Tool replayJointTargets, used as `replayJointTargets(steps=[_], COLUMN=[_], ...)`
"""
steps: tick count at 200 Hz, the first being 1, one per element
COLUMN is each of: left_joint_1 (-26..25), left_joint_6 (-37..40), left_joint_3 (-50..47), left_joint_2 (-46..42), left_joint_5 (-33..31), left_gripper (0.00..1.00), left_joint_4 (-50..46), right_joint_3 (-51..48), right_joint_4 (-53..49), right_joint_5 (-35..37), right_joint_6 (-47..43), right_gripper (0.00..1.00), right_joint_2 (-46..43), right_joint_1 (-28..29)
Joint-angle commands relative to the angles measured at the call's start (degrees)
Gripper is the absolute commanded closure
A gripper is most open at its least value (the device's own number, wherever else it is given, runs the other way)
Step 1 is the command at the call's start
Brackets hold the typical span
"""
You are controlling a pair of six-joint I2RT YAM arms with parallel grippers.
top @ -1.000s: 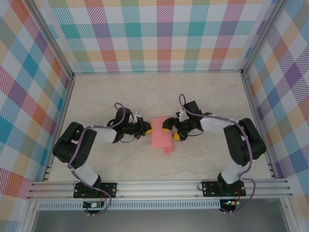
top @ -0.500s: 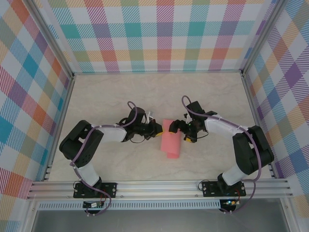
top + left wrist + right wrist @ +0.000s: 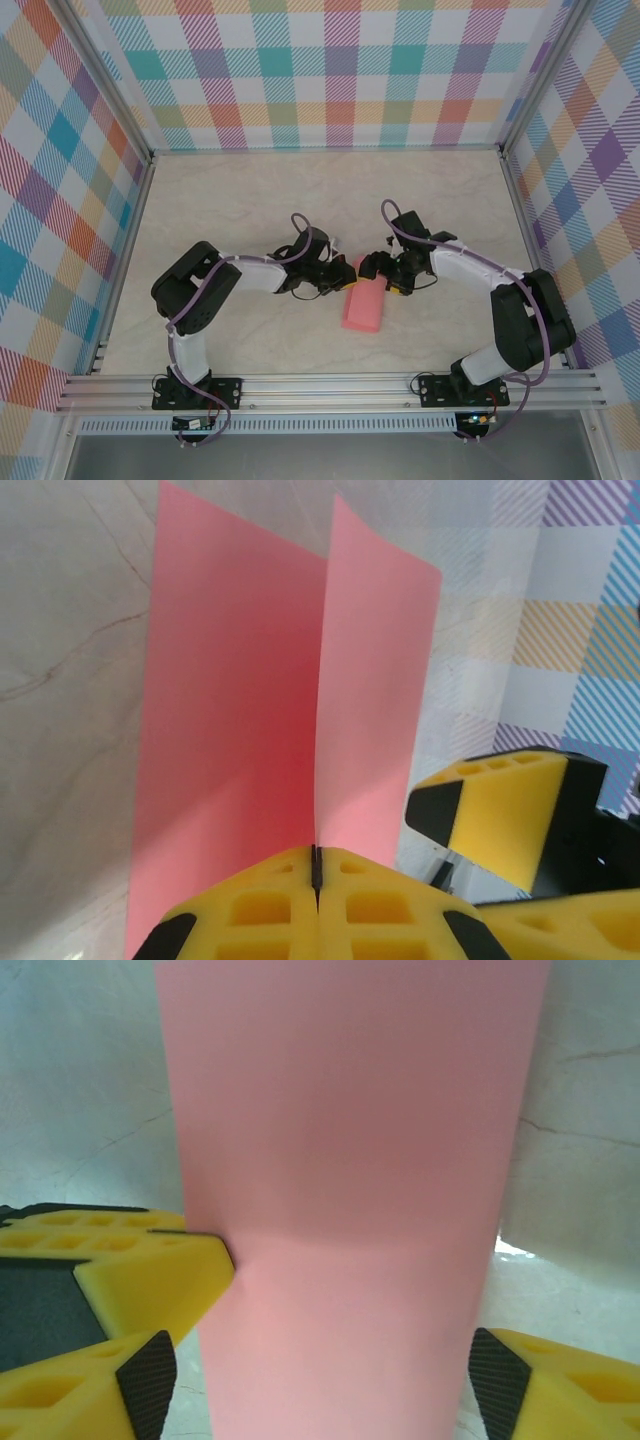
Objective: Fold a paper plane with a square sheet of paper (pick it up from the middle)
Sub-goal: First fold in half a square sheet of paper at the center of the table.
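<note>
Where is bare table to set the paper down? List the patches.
Free: far table below the back wall; near strip between the square sheet of paper and front rail. Crowded: centre, where left gripper and right gripper meet the sheet.

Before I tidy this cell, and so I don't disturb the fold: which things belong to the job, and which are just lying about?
Part of the job: square sheet of paper, folded over; left gripper, shut on the flap's free edge; right gripper, open, astride the sheet.

Not part of it: table; checked walls; metal rail at the near edge.
</note>
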Motion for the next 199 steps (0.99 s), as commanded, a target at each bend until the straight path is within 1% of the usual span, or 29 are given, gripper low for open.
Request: replayJointTargets(steps=[1, 47, 95, 132, 147, 165, 179, 199], left_joint_1=[-0.6, -0.7, -0.7, -0.6, -0.6, -0.6, -0.5, -0.1], left_joint_6=[2.7, 3.7, 4.0, 4.5, 4.7, 5.0, 5.8, 6.6], left_joint_3=[2.3, 2.7, 1.7, 2.4, 2.6, 3.4, 4.1, 4.8], left_joint_2=[1.1, 1.9, 1.5, 1.3, 0.4, -1.1, -2.1, -3.5], left_joint_5=[-1.4, -2.6, -3.8, -3.7, -4.3, -5.3, -5.9, -7.1], left_gripper=[1.0, 1.0, 1.0, 1.0, 0.94, 0.83, 0.71, 0.64], left_joint_4=[-4.4, -6.9, -7.5, -8.8, -9.8, -11.9, -14.2, -16.8], right_joint_3=[-0.8, -0.3, -0.7, -0.8, -1.4, -2.0, -1.9, -1.6], right_joint_4=[-1.5, -2.3, -1.4, -1.2, -0.4, 0.8, 1.2, 1.4], right_joint_5=[-0.5, 1.2, 1.4, 2.4, 2.6, 2.6, 2.6, 2.8], right_joint_6=[-0.2, -0.4, -0.3, 0.0, 0.1, 0.0, -0.4, -0.8], right_gripper=[0.24, 0.31, 0.41, 0.43, 0.45, 0.46, 0.46, 0.47], right_joint_2=[1.0, 3.9, 6.5, 8.9, 9.7, 10.7, 11.6, 13.0], right_joint_1=[-0.3, -0.3, -0.3, -0.3, -0.2, -0.2, -0.2, -0.2])
